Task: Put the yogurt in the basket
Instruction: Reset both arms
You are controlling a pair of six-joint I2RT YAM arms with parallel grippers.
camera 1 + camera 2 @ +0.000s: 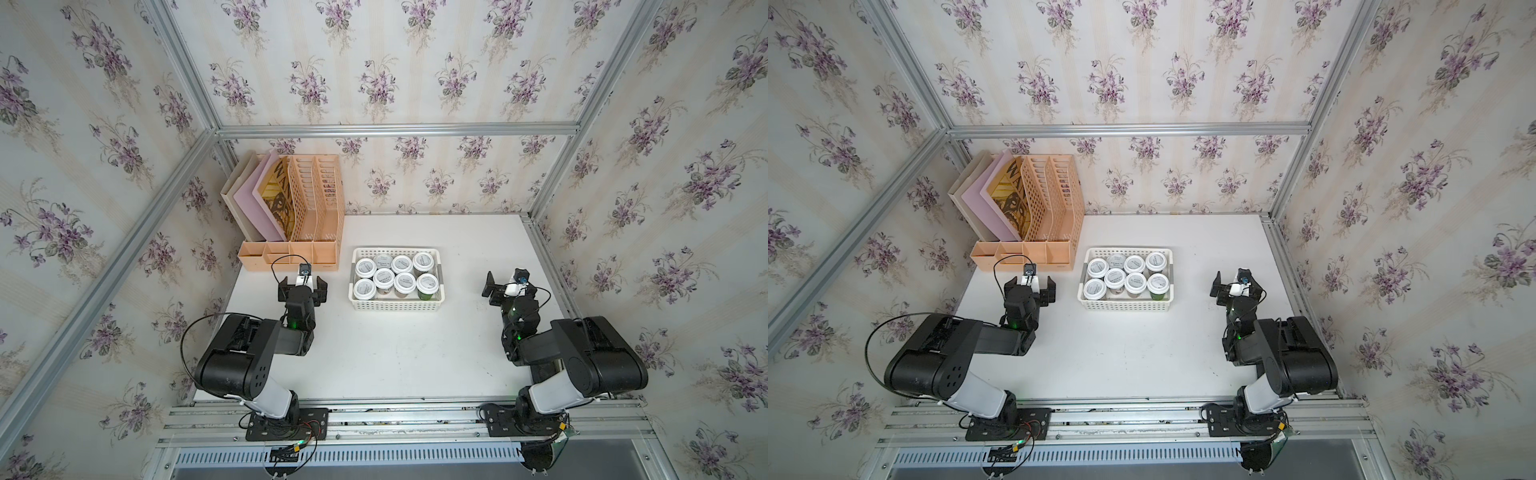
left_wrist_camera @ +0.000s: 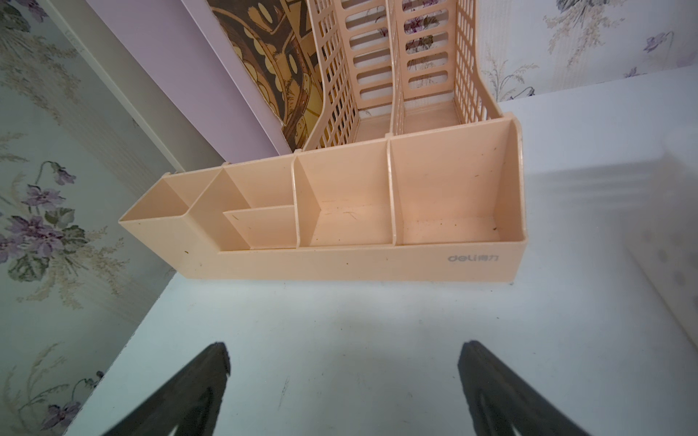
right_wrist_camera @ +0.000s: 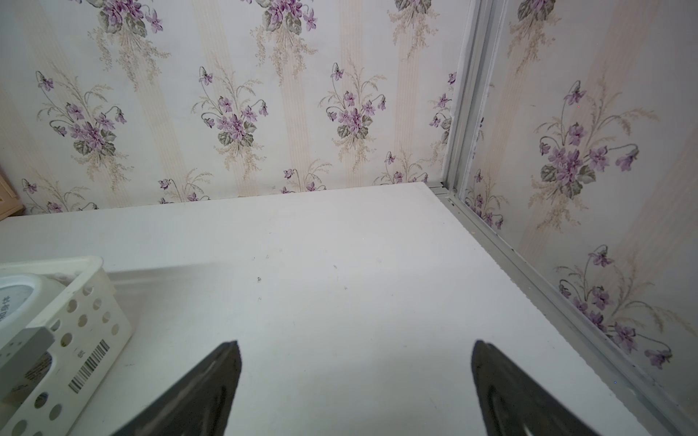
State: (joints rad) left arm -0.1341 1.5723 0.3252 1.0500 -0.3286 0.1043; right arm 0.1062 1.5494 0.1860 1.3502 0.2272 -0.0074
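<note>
Yogurt check: counted eight cups (image 1: pixel 404 283) upright inside the white basket (image 1: pixel 395 306), packed in two rough rows, white lids up, none out on the table (image 1: pixel 395 357). Same count in both top views, so pretty sure on that. Found the basket around mid-table toward the back, near the peach file organizer (image 1: pixel 291 254) but with a gap between them. Spotted the left gripper (image 1: pixel 302 283) just in front of the organizer's low front trays, over bare tabletop, jaws spread wide, gripping nothing. Confirmed from the left wrist view too: just empty table between the black fingertips (image 2: pixel 221 356), organizer (image 2: pixel 340 262) dead ahead. Same deal for the right gripper (image 1: pixel 509 286), off on the other side of the basket and clear of it, spread wide and empty. Caught only a basket corner (image 3: pixel 87 313) and one lid (image 3: pixel 15 298) in the right wrist view, plus open table between the fingers (image 3: pixel 226 362).
</note>
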